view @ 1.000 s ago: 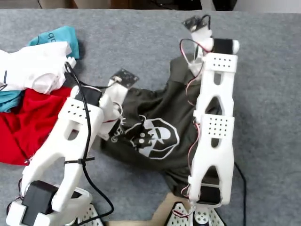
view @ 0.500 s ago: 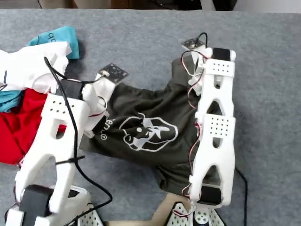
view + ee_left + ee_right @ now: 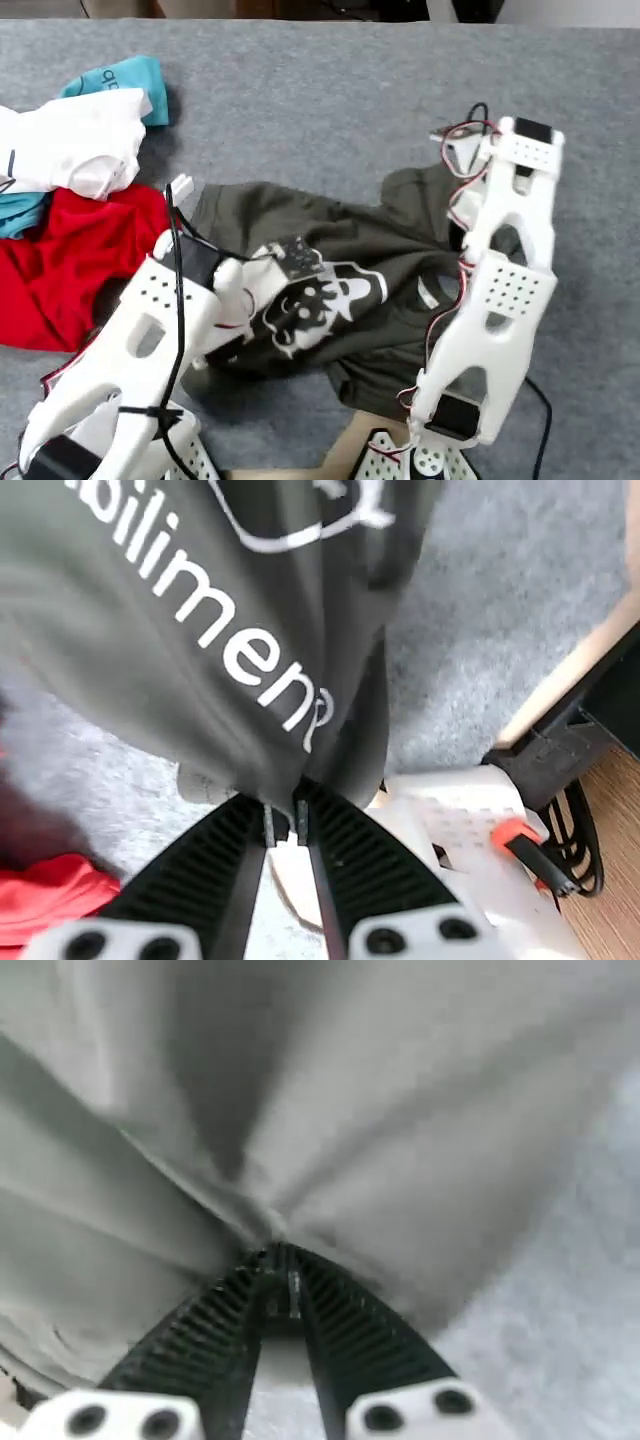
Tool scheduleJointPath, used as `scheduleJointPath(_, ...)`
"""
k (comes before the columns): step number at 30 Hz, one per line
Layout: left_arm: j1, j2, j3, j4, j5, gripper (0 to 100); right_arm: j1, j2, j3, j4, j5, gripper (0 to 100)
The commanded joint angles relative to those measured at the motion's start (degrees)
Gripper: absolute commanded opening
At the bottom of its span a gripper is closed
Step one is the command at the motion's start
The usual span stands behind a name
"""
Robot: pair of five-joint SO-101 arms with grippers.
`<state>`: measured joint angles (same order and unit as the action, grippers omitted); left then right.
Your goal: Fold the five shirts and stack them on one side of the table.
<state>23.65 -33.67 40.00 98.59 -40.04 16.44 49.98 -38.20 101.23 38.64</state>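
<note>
Found left gripper (image 3: 285, 805) pinched tight on an edge of the dark green printed shirt (image 3: 340, 240), beside its white lettering. Found right gripper (image 3: 280, 1260) clamped on a bunched fold of same shirt. Noted shirt lying crumpled mid-table (image 3: 300, 100) between both arms. Logged red shirt (image 3: 60, 260), white shirt (image 3: 70, 140) and teal shirt (image 3: 125, 75) heaped at left side.

Robotics lab bench setup, by the look of it. Grey felt-covered desk (image 3: 300, 90), two white plastic arms (image 3: 140, 340) based at the desk's near edge, servo wires (image 3: 455, 200) exposed. Wood floor (image 3: 612, 905) and loose black cables (image 3: 583, 830) just off that desk edge.
</note>
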Motion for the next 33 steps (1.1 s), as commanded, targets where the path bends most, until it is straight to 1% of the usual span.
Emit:
scheduleJointPath(1, 0.7, -1.5, 1.6, 0.4, -0.6, 2, 0.9, -8.1, 0.3, -1.6, 0.7, 0.5)
scheduleJointPath(7, 0.4, -1.6, 0.4, 0.9, -0.7, 2, -1.3, -15.1, 0.2, -6.0, 0.3, 0.9)
scheduleJointPath(12, 0.4, -1.6, -2.0, 0.9, -0.8, 3, -4.0, -17.9, 0.2, -13.2, -1.8, 0.9)
scheduleJointPath(14, 0.4, -1.7, -2.6, 0.9, -1.3, 7, -5.5, -17.7, -0.1, -14.9, -0.5, 3.0)
scheduleJointPath(19, -2.1, -1.7, -6.8, 0.9, 5.7, 17, -5.9, -14.8, -2.6, -19.6, -3.2, 18.2)
scheduleJointPath(21, -3.5, -1.7, -8.6, 1.0, 7.2, 22, -5.5, -13.2, -4.2, -20.6, -4.7, 22.1)
scheduleJointPath(25, -6.8, -1.7, -14.1, 2.2, 5.2, 32, -4.3, -9.5, -7.7, -21.5, -8.5, 22.8)
scheduleJointPath(28, -11.6, -1.2, -20.5, 2.1, 2.3, 32, -4.2, -5.9, -10.7, -22.8, -9.8, 22.8)
scheduleJointPath(29, -13.1, -0.8, -23.6, 1.6, 1.7, 31, -4.2, -4.6, -11.6, -22.8, -10.0, 22.8)
scheduleJointPath(30, -14.2, -0.2, -25.8, -0.6, 1.8, 30, -4.3, -3.1, -12.6, -22.8, -10.5, 22.8)
scheduleJointPath(31, -15.2, 1.0, -27.9, -3.5, 3.3, 29, -4.4, -1.6, -13.6, -22.8, -11.4, 22.8)
scheduleJointPath(33, -16.5, 5.2, -30.9, -10.2, 8.6, 26, -4.4, 1.4, -16.0, -22.7, -12.6, 22.8)
